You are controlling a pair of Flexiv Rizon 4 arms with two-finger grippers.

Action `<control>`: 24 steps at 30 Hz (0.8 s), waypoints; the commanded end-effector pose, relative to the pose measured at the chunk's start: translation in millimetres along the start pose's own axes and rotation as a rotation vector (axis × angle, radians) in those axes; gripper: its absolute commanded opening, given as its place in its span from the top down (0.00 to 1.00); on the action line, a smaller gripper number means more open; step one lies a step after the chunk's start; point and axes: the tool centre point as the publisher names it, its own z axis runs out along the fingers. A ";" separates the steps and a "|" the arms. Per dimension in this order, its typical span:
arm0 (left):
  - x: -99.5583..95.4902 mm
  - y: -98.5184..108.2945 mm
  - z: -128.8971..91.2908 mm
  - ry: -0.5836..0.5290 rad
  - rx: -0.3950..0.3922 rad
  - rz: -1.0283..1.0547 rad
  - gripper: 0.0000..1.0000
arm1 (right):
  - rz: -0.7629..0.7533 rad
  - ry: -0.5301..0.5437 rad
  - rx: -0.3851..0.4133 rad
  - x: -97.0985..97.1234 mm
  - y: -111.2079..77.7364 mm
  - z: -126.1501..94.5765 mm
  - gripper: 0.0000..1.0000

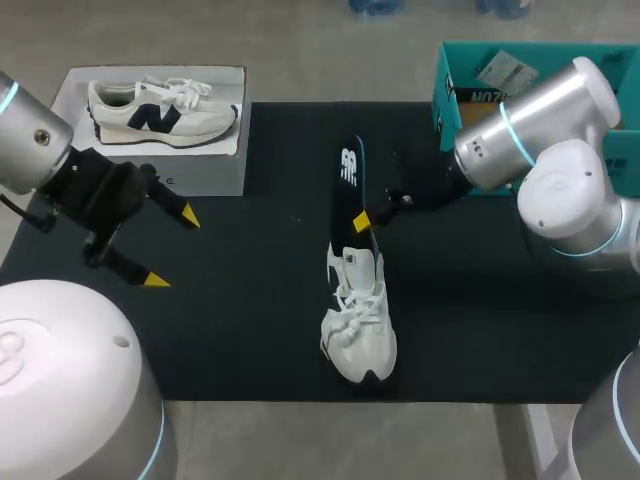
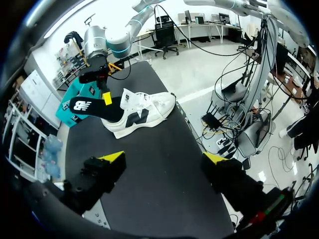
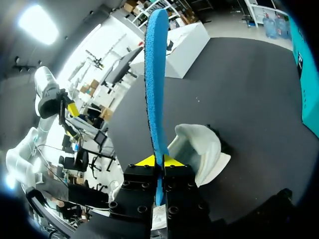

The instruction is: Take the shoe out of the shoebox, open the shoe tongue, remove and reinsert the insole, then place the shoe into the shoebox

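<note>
Head view: right claw (image 1: 362, 222) clamped on long, flat black insole (image 1: 348, 185), one end at the opening of white laced shoe (image 1: 360, 325) on dark mat (image 1: 250, 310); left claw (image 1: 172, 249) spread wide, well apart.

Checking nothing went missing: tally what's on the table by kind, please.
Shoes: 2, the white shoe on the mat and the white shoe on the white box
Insoles: 1, the blue insole
Boxes: 2, the teal box and the white box
Total: 5
</note>
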 end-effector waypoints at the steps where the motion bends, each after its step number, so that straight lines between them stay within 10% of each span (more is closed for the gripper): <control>1: 1.1 -0.2 -0.5 0.000 -0.003 0.000 0.00 | 0.018 0.014 -0.011 -0.7 -8.1 22.3 1.00; 11: 1.1 -0.2 -0.5 0.000 -0.003 0.000 0.00 | 0.088 0.041 -0.001 0.1 -28.1 42.5 1.00; 12: 1.1 -0.2 -0.5 0.000 -0.003 0.000 0.00 | 0.088 0.040 -0.002 1.3 -27.6 41.4 0.78; 16: 1.1 -0.2 -0.5 0.000 -0.003 0.000 0.00 | 0.072 0.024 -0.006 5.5 -19.8 33.4 0.57; 24: 1.1 -0.2 -0.5 0.000 -0.003 0.000 0.00 | 0.042 -0.007 -0.008 8.0 -4.3 19.4 0.51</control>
